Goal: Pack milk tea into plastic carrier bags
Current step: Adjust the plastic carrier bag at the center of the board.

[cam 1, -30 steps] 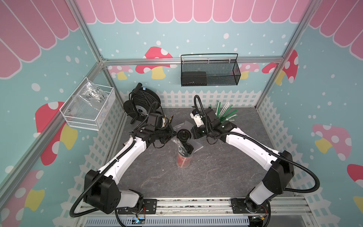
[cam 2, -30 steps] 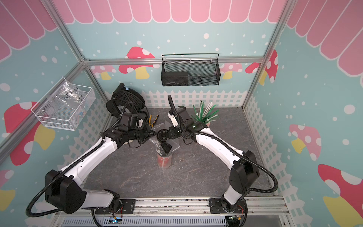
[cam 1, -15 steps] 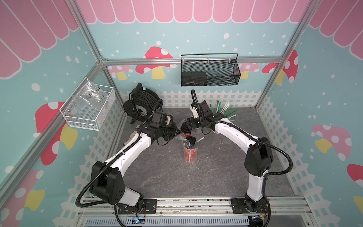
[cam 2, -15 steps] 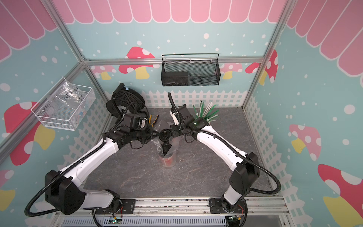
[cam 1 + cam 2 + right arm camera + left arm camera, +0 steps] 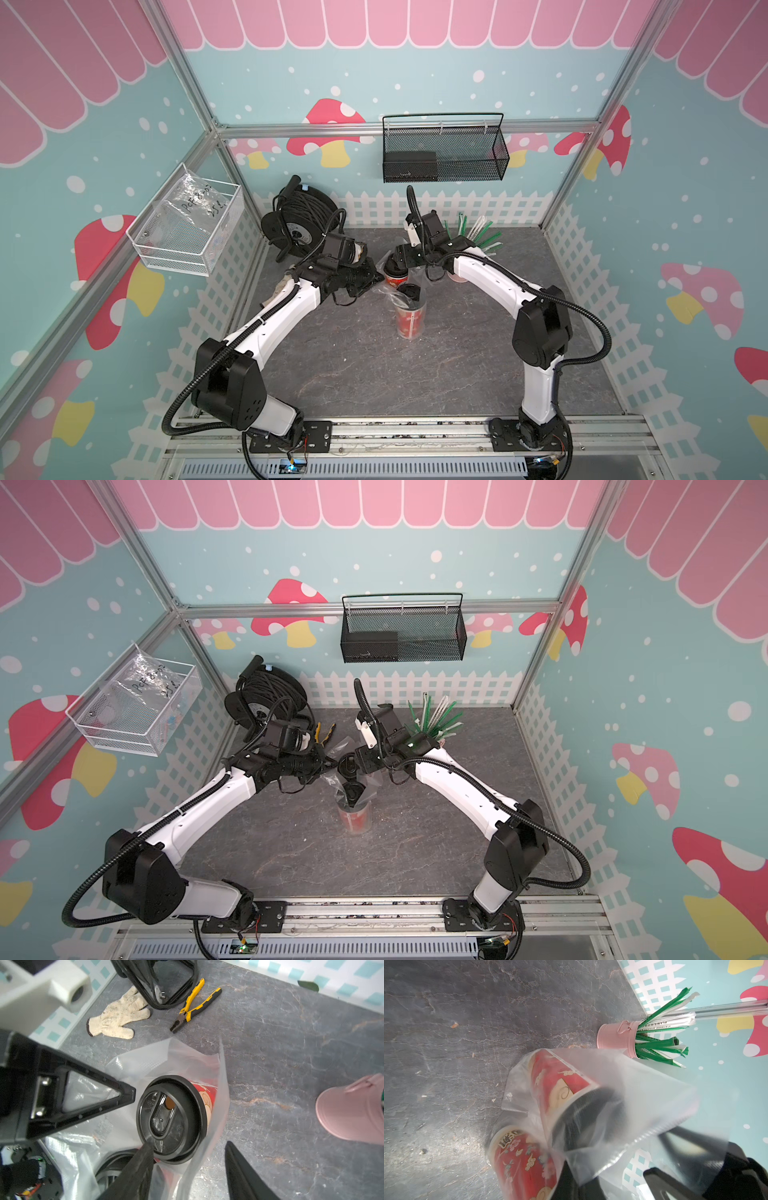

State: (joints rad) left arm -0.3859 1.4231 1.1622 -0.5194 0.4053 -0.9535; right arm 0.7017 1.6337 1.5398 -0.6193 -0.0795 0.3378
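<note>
Overhead in both top views, the left gripper (image 5: 331,765) is clenching the plastic bag (image 5: 368,781) holding the red cup (image 5: 409,322) and, farther back, the cartoon cup (image 5: 394,277). Left wrist: both are showing through film. Right wrist: the right gripper (image 5: 188,1145), released, is hanging at the cartoon cup's lid (image 5: 172,1120).

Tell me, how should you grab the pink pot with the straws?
Take the pink pot by its bare round wall, coming from the side. It stands upright and the straws fan out of its top, so a grab from above would likely hit them.
</note>
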